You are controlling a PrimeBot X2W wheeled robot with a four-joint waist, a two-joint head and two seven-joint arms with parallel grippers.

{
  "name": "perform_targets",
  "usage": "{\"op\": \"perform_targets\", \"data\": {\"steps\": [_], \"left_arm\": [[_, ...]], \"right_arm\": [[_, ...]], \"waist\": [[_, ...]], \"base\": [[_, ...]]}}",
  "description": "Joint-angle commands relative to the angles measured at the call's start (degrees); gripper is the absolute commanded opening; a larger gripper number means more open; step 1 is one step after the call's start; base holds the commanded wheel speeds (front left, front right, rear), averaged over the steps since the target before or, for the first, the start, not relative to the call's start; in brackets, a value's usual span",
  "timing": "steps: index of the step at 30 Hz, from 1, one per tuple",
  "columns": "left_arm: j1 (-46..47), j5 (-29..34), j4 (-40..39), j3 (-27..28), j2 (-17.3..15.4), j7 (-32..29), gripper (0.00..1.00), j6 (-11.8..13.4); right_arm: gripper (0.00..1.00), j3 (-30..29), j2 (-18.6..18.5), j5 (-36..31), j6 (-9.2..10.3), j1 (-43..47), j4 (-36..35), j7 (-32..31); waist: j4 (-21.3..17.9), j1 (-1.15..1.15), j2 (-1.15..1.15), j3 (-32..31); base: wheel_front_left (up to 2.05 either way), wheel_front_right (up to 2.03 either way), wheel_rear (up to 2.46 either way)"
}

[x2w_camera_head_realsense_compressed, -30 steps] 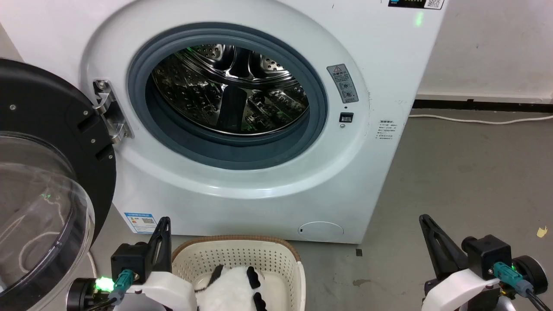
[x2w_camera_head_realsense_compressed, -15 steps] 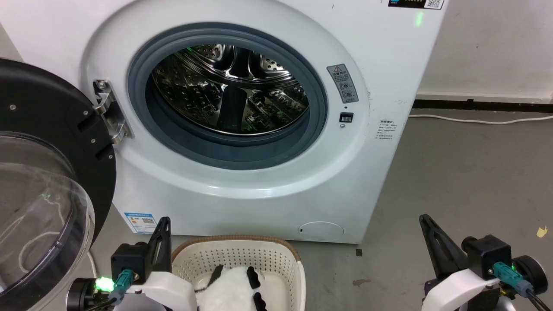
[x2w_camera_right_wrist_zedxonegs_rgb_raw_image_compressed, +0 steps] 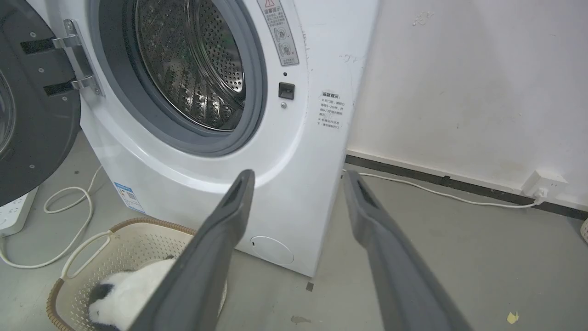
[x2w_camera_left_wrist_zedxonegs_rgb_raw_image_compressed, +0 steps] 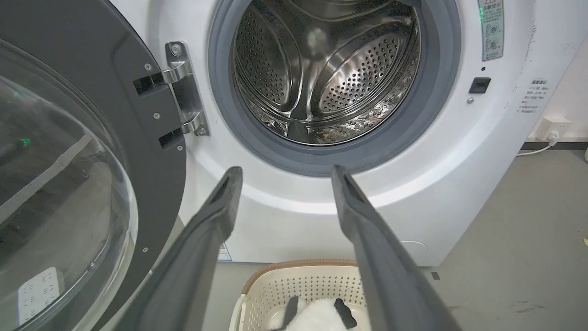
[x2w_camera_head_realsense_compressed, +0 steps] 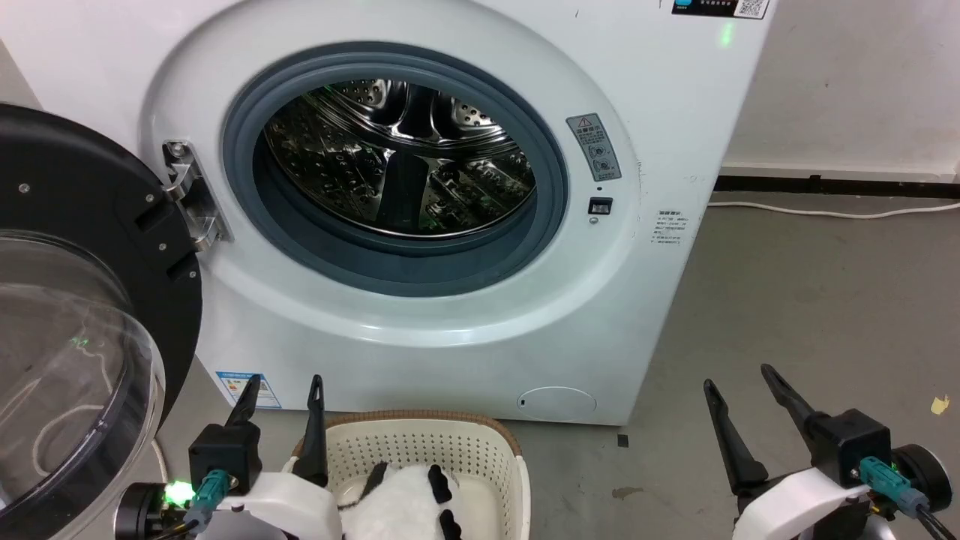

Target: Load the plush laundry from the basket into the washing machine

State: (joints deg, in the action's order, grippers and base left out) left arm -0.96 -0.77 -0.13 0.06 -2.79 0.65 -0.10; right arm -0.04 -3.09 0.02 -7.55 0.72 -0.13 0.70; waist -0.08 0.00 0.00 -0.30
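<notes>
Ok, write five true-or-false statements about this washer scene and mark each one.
1. The washing machine's door stands open. True.
2. The plush panda lies in the steel drum. False: it lies in the basket.
3. The left end effector is open. True.
4. The right end effector grips the panda. False: it is open and holds nothing.
5. The basket sits on top of the washing machine. False: it sits on the floor in front of it.
</notes>
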Motion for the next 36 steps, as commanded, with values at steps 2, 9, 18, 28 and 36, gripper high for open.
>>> {"op": "perform_targets", "data": {"steps": [2,9,18,28,36], "left_arm": [[-0.6,-0.8,-0.3,-0.1,0.0,0.8,1.00,0.2],[-0.6,-1.6,1.7,-0.8,0.0,1.8,1.00,-0.2],[1.2,-2.5,6.2,-2.0,-0.2,2.0,1.00,-1.0],[5.2,-6.3,16.0,-2.8,-1.3,-1.2,1.00,-2.3],[8.2,-10.1,22.7,-3.0,-2.6,-2.6,1.00,-2.8]], "right_arm": [[1.00,-0.2,0.0,0.6,0.01,0.5,0.2,0.8],[1.00,-0.3,0.0,0.7,0.01,0.5,0.1,1.7],[1.00,0.0,0.0,0.9,0.01,-0.2,-0.1,2.7],[1.00,1.4,0.1,1.6,0.02,-1.1,-0.3,4.1],[1.00,2.2,0.1,2.7,0.02,-1.9,-0.5,5.1]], "waist": [[0.0,0.00,0.00,0.0],[-0.3,0.00,0.00,1.2],[-0.9,0.00,0.00,4.0],[-3.1,0.00,0.00,9.0],[-4.5,0.00,0.00,12.4]], "base": [[0.00,0.00,0.00],[0.00,0.00,0.00],[0.00,0.00,0.00],[0.00,0.00,0.00],[0.00,0.00,0.00]]}}
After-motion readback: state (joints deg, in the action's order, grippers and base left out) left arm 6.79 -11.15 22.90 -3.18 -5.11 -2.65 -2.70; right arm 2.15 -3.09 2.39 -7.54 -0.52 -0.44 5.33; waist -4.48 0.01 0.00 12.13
